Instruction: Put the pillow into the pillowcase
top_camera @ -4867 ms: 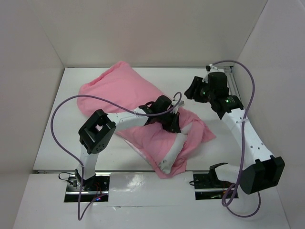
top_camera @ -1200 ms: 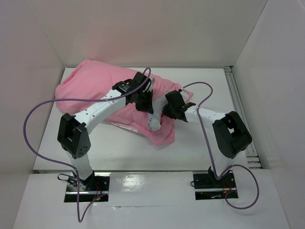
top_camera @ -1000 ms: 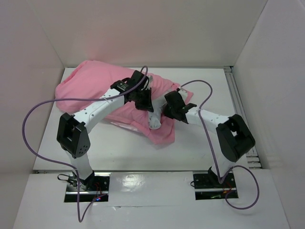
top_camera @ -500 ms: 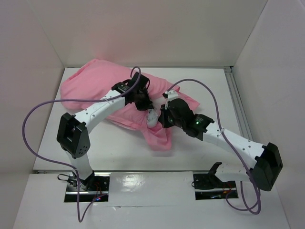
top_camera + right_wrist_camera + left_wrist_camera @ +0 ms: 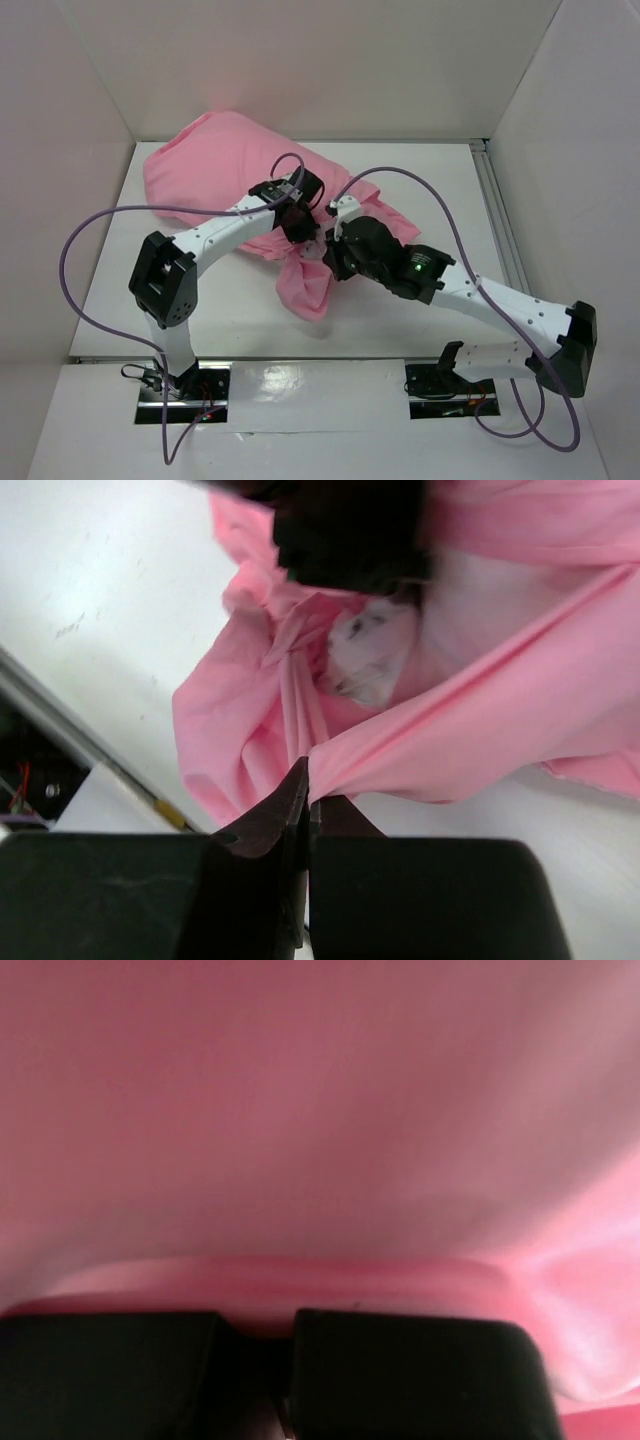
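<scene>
The pink pillowcase bulges at the back left of the table, and its loose mouth end hangs crumpled toward the front. Only a white corner of the pillow, with dark specks, peeks out of the pink folds in the right wrist view. My left gripper is shut on the pillowcase hem; pink cloth fills its wrist view above the gripper. Just beside it, my right gripper is shut on a taut pink fold, pinched at the tips.
White walls close in the table at the back and on both sides. A metal rail runs along the right edge. Purple cables loop above both arms. Bare white tabletop lies to the right of the cloth.
The right arm has stretched out high and drawn the pink fold toward the front. The stuffed bulk has shifted a little to the right. Less of the white corner shows from above.
</scene>
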Robot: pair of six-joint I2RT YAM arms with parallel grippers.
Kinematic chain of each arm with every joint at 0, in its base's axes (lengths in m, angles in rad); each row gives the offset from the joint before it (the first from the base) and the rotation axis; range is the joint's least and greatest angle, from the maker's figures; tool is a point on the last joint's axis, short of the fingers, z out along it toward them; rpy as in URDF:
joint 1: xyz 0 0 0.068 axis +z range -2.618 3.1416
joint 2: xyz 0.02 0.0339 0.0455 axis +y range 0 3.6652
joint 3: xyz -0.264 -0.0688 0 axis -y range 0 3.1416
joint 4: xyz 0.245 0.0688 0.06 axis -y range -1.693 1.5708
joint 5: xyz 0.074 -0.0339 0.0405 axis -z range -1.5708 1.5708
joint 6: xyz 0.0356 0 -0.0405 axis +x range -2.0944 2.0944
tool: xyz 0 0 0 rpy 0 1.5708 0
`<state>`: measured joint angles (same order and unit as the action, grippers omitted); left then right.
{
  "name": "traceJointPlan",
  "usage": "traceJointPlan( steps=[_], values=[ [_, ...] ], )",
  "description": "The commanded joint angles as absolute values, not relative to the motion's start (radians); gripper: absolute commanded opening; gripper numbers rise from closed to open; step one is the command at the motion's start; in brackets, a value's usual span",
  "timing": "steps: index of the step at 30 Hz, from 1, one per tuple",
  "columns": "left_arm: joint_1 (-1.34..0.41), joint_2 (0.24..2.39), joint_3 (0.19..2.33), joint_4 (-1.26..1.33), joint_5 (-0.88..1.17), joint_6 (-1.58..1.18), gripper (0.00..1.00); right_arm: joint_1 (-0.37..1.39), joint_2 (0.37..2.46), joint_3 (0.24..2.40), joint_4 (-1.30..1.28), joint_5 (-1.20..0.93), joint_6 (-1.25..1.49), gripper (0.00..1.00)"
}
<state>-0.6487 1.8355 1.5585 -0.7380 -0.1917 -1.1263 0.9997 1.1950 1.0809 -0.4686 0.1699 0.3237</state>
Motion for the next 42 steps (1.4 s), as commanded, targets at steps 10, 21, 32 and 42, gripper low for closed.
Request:
traceJointPlan(
  steps=[10,21,32,42],
  values=[
    [-0.712,1.658,1.604,-0.655,-0.067,-0.89,0.26,0.965,1.115,1.126,-0.471,0.397,0.423,0.49],
    [-0.735,1.58,1.635,-0.749,-0.175,-0.712,0.43,0.875,1.023,1.126,-0.656,0.506,0.632,0.28],
    [-0.865,1.744,1.72,-0.769,-0.296,-0.64,0.68,0.529,1.199,1.051,-0.559,0.157,0.759,0.59],
    [-0.842,1.827,1.759,-0.792,-0.315,-0.647,0.09,0.451,1.368,0.997,-0.356,-0.012,0.769,0.58]
  ],
)
